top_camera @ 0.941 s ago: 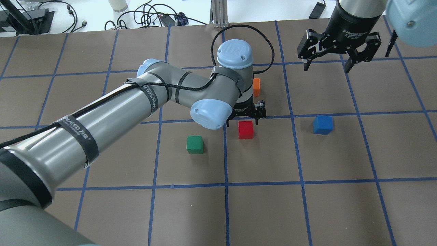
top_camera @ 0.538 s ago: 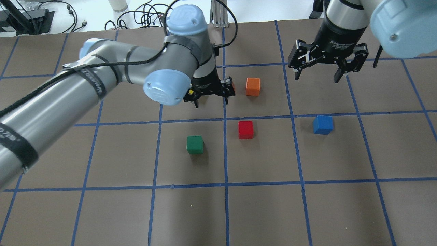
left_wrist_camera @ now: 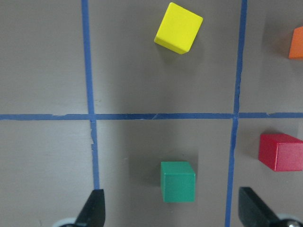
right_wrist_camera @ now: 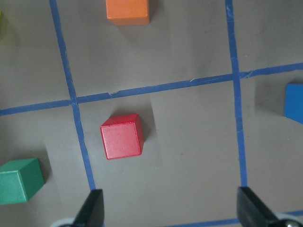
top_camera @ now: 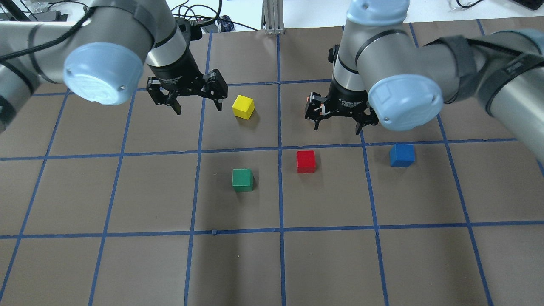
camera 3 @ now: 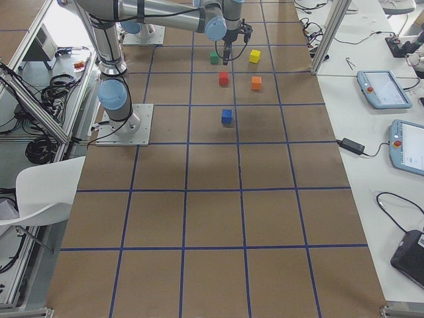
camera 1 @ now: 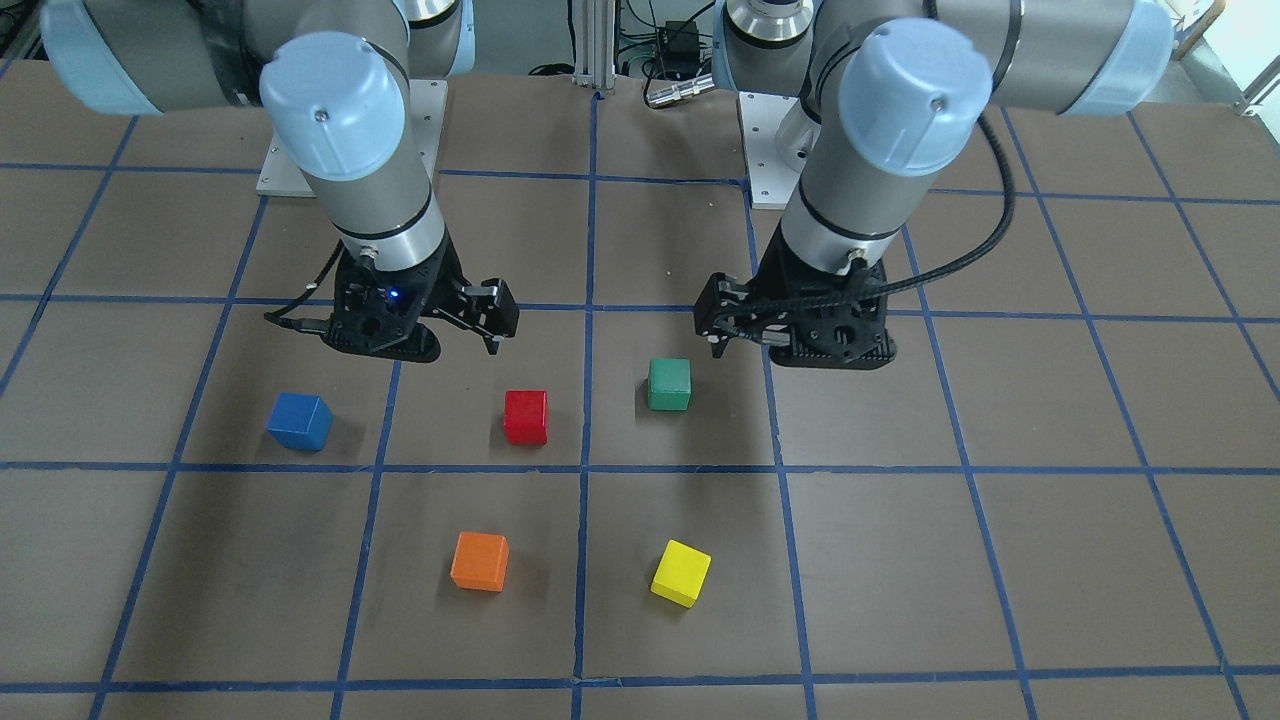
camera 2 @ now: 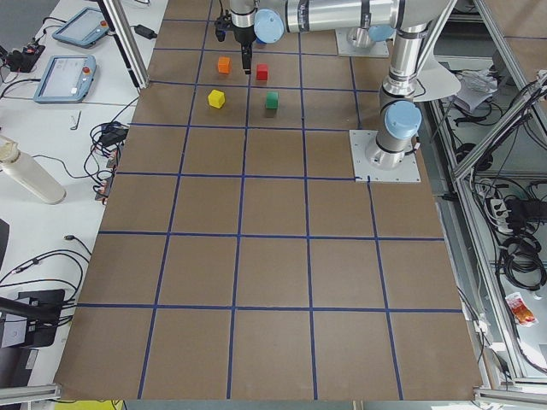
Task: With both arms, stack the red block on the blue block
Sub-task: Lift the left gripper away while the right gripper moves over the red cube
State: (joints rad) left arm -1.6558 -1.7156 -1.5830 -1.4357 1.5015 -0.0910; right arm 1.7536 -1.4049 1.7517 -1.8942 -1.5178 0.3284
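The red block [top_camera: 306, 161] lies on the brown paper near the middle and shows in the right wrist view [right_wrist_camera: 122, 142]. The blue block [top_camera: 401, 155] lies about one square to its right, apart from it, and is cut by the right wrist view's edge [right_wrist_camera: 294, 103]. My right gripper [top_camera: 338, 125] is open and empty. It hovers just beyond the red block, which sits left of centre between its fingertips [right_wrist_camera: 173, 210]. My left gripper [top_camera: 197, 104] is open and empty, far left of the red block and above the green cube [left_wrist_camera: 177, 182].
A green cube [top_camera: 242, 179] lies left of the red block. A yellow cube [top_camera: 243, 106] lies beside the left gripper. An orange cube [camera 1: 479, 560] lies beyond the red block, mostly hidden overhead by the right gripper. Cables and gear line the table's far edge.
My left arm has pulled back from beside the red block, up and to the left, uncovering the yellow cube. My right arm has swung left to just beyond the red block. No block has moved.
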